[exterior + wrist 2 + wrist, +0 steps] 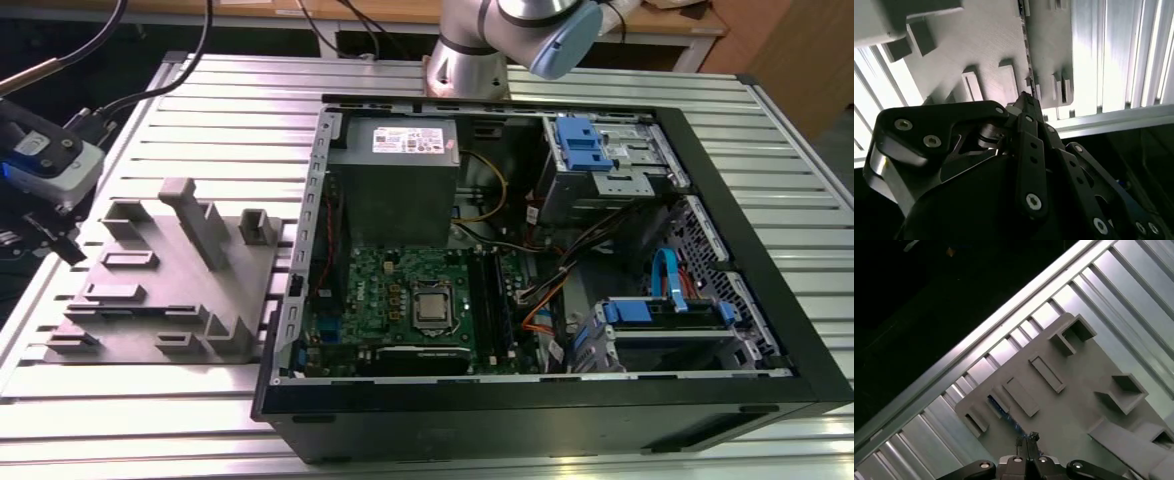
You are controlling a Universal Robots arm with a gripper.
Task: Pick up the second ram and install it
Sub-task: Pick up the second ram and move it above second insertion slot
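Tool (1027, 439) shut and empty over grey tray's (160, 300) edge.

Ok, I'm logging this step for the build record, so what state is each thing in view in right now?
gripper: shut on nothing, above the holder tray.
second ram: seen edge-on, sitting in the holder tray.
holder tray: lying flat on the slatted table.
computer case: on its side, side panel off, motherboard exposed.
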